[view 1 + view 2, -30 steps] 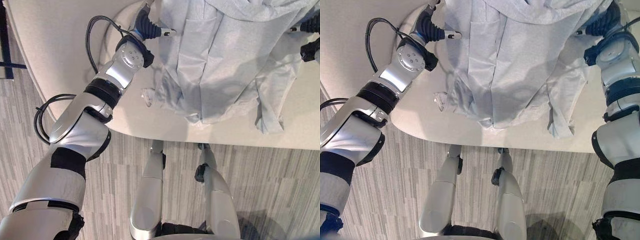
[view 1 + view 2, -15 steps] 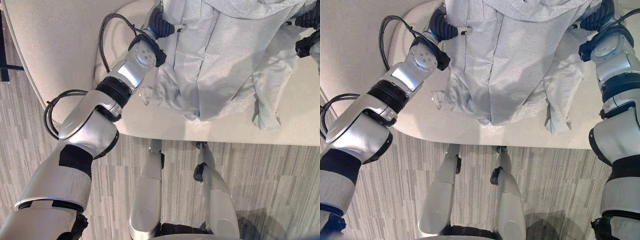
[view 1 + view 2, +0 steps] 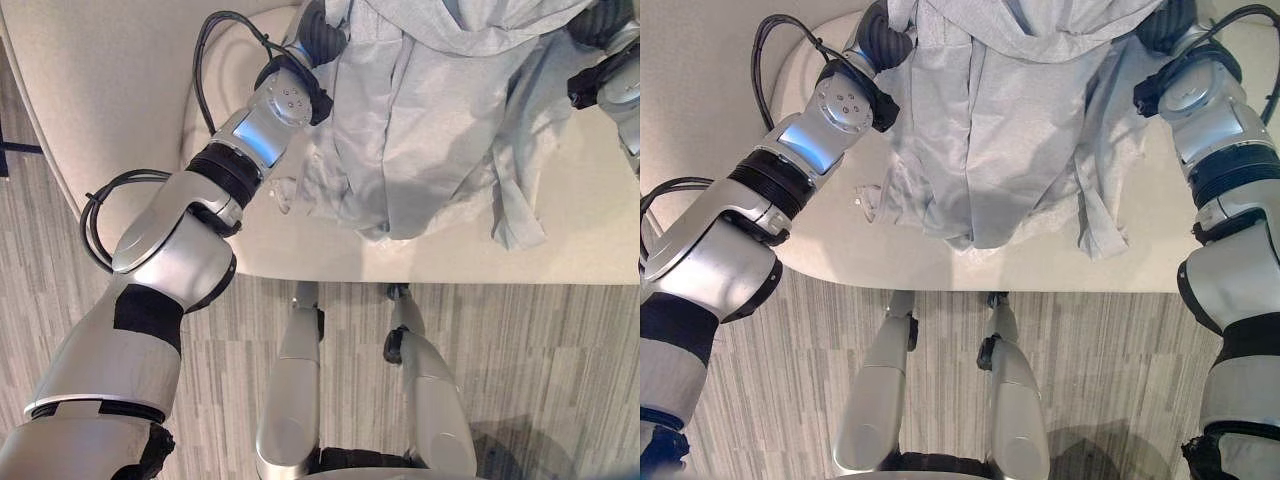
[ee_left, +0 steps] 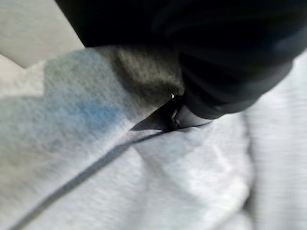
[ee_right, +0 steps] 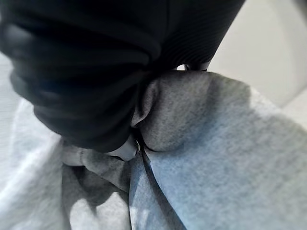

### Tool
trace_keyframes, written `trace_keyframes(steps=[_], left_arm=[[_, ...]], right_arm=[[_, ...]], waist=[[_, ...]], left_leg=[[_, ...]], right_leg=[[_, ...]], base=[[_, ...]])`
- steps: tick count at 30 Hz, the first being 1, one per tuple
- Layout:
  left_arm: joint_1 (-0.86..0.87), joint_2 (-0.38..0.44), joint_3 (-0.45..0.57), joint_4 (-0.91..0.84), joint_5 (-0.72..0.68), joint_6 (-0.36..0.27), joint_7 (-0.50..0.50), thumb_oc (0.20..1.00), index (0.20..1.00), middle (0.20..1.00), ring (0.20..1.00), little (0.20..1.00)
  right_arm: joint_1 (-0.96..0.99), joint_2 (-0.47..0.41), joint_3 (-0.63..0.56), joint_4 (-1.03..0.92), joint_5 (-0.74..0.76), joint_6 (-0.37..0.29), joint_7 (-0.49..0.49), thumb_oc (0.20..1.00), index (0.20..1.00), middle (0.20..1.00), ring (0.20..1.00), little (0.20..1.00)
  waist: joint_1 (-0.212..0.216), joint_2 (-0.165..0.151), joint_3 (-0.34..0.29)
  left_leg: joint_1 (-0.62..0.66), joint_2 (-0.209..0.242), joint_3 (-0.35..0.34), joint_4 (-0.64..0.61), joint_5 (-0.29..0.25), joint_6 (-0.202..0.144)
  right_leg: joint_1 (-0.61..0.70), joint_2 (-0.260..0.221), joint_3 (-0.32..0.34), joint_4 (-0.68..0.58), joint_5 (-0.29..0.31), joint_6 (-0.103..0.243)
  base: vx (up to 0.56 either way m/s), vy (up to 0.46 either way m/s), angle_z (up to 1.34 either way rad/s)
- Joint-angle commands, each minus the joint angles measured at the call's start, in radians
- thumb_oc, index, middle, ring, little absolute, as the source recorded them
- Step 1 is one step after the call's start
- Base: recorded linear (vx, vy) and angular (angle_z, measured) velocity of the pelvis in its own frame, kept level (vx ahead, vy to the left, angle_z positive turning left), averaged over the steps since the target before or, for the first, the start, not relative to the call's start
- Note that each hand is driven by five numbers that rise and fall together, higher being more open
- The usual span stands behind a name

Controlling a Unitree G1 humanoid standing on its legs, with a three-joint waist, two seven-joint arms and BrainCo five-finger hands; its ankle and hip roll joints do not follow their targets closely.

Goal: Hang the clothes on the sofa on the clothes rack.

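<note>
We see both hands, left hand (image 3: 885,35) and right hand (image 3: 1165,25), clutching the pale grey fabric garment (image 3: 1010,120), lifted above the cream sofa's (image 3: 720,90) seat.

The hoodie (image 3: 1010,130) is light grey. The sofa (image 3: 120,80) is cream. The floor (image 3: 1110,370) is grey with thin stripes. Each robot hand (image 4: 206,52) has a black ribbed cover.

No text, label, number or sign could be read on anything, not on the cloth near the fingers and not elsewhere.
</note>
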Motion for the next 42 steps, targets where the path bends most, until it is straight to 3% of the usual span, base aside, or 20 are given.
trace_keyframes(steps=[1, 3, 7, 17, 21, 28, 38, 42], left_arm=[[-0.017, -0.017, 0.049, -0.009, 0.041, -0.041, 0.012, 0.200, 0.200, 0.200, 0.200, 0.200], [0.074, 0.054, 0.127, -0.102, 0.072, -0.031, 0.002, 0.200, 0.200, 0.200, 0.200, 0.200], [0.144, 0.106, 0.176, -0.194, 0.100, -0.017, -0.002, 0.200, 0.200, 0.200, 0.200, 0.200], [0.294, 0.277, 0.344, -0.425, 0.167, 0.009, 0.011, 0.200, 0.200, 0.200, 0.200, 0.200], [0.376, 0.335, 0.407, -0.487, 0.200, 0.012, 0.012, 0.200, 0.200, 0.200, 0.200, 0.200], [0.525, 0.426, 0.532, -0.532, 0.262, 0.011, 0.024, 0.200, 0.200, 0.200, 0.200, 0.200], [0.618, 0.492, 0.674, -0.573, 0.319, 0.008, 0.063, 0.200, 0.200, 0.200, 0.200, 0.200], [0.645, 0.530, 0.733, -0.585, 0.350, 0.012, 0.079, 0.200, 0.200, 0.200, 0.200, 0.200]], right_arm=[[0.042, -0.104, -0.077, -0.029, -0.061, -0.029, -0.066, 0.200, 0.200, 0.200, 0.200, 0.200], [0.124, -0.167, -0.150, -0.125, -0.112, -0.025, -0.078, 0.200, 0.200, 0.200, 0.200, 0.200], [0.183, -0.206, -0.192, -0.196, -0.149, -0.016, -0.080, 0.200, 0.200, 0.200, 0.200, 0.200], [0.224, -0.306, -0.226, -0.420, -0.233, 0.003, -0.084, 0.200, 0.200, 0.200, 0.200, 0.200], [0.261, -0.315, -0.237, -0.497, -0.255, 0.001, -0.071, 0.200, 0.200, 0.200, 0.200, 0.200], [0.396, -0.242, -0.361, -0.576, -0.239, 0.000, -0.049, 0.200, 0.200, 0.200, 0.200, 0.200], [0.509, -0.137, -0.503, -0.657, -0.233, 0.016, -0.047, 0.200, 0.200, 0.200, 0.200, 0.200], [0.545, -0.103, -0.530, -0.665, -0.233, 0.023, -0.050, 0.200, 0.200, 0.200, 0.200, 0.200]], waist=[[0.035, 0.020, -0.030], [0.038, 0.021, -0.030], [0.045, 0.022, -0.030], [0.053, 0.014, -0.035], [0.058, -0.006, -0.134], [0.084, -0.030, -0.288], [0.112, -0.027, -0.352], [0.099, -0.032, -0.388]], left_leg=[[0.190, 0.079, 0.055, -0.122, -0.148, -0.039], [0.256, 0.079, 0.066, -0.122, -0.146, -0.034], [0.328, 0.081, 0.080, -0.122, -0.147, -0.026], [0.600, 0.079, 0.118, -0.122, -0.143, 0.012], [0.641, 0.090, 0.132, -0.122, -0.144, 0.017], [0.704, 0.113, 0.167, -0.122, -0.145, 0.023], [0.718, 0.134, 0.255, -0.122, -0.137, 0.016], [0.810, 0.216, 0.291, -0.122, -0.137, 0.013]], right_leg=[[0.076, -0.069, 0.061, 0.006, -0.127, 0.021], [0.139, -0.064, 0.060, 0.006, -0.137, 0.021], [0.207, -0.056, 0.057, 0.006, -0.151, 0.021], [0.454, -0.013, 0.041, 0.006, -0.187, 0.015], [0.501, 0.002, 0.036, 0.006, -0.196, 0.015], [0.576, 0.032, 0.022, 0.006, -0.209, 0.015], [0.619, 0.018, -0.032, 0.006, -0.206, 0.025], [0.617, -0.033, -0.086, 0.006, -0.181, 0.040]], base=[[0.02, -0.031, -0.05], [0.03, -0.034, -0.05], [0.01, -0.013, -0.04], [0.01, -0.046, 0.02], [0.07, -0.093, 0.03], [0.08, -0.089, -0.04], [0.01, 0.008, 0.13], [0.00, 0.274, 0.66]])
